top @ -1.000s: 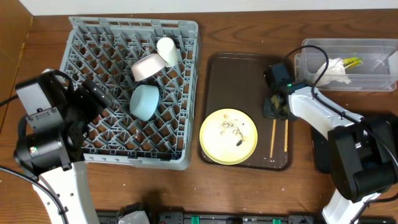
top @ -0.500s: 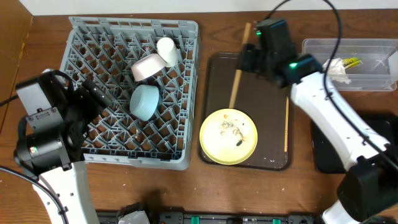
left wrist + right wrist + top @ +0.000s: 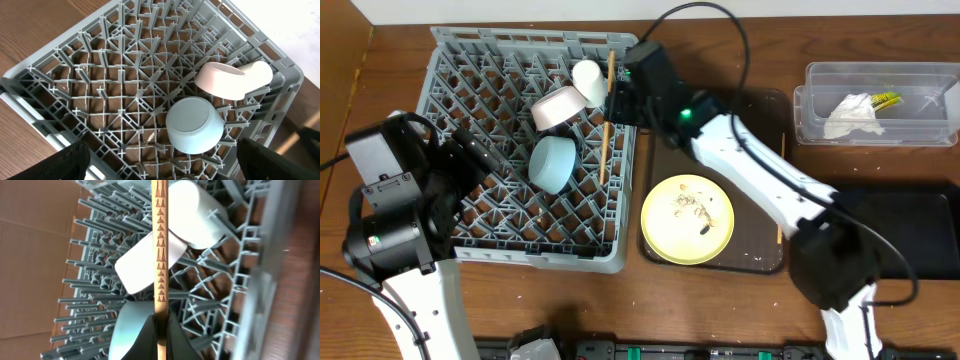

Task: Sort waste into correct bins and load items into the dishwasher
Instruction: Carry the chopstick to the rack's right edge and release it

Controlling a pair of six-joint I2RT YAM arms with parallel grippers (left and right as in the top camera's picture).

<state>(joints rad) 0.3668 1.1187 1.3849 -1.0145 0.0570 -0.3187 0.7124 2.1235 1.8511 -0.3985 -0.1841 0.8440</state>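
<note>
Reaching on a long diagonal from the table's near right, the right arm stretches over the dark-brown tray (image 3: 665, 130) to the right edge of the grey dish rack (image 3: 450, 60). Its right gripper (image 3: 620, 98) is clenched on a single wooden chopstick (image 3: 605, 150). Seen from overhead, the stick's long axis runs almost straight from far to near along the rack's right side, with its far end tipped slightly right. That end lies near the rack's far rim, and the near end hangs over the lattice just beside the light-blue bowl (image 3: 552, 163). Whether the stick touches the pegs cannot be told. In the right wrist view it rises straight out of the two dark fingers (image 3: 147, 337), crossing in front of the pink-white bowl (image 3: 137, 265) and the cream cup (image 3: 192, 212), both tipped on their sides in the rack.

The left arm is folded at the table's left, with the left gripper (image 3: 480, 150) over the rack's left part. Its fingers (image 3: 65, 160) are spread wide and hold nothing.

On the tray sits the yellow plate (image 3: 687, 219), carrying whitish crumbs (image 3: 692, 207). A sliver of a second chopstick (image 3: 779, 234) shows beside the arm. The clear tub (image 3: 920, 75), at far right, holds the crumpled napkin (image 3: 848, 113) and the snack wrapper (image 3: 886, 99).
</note>
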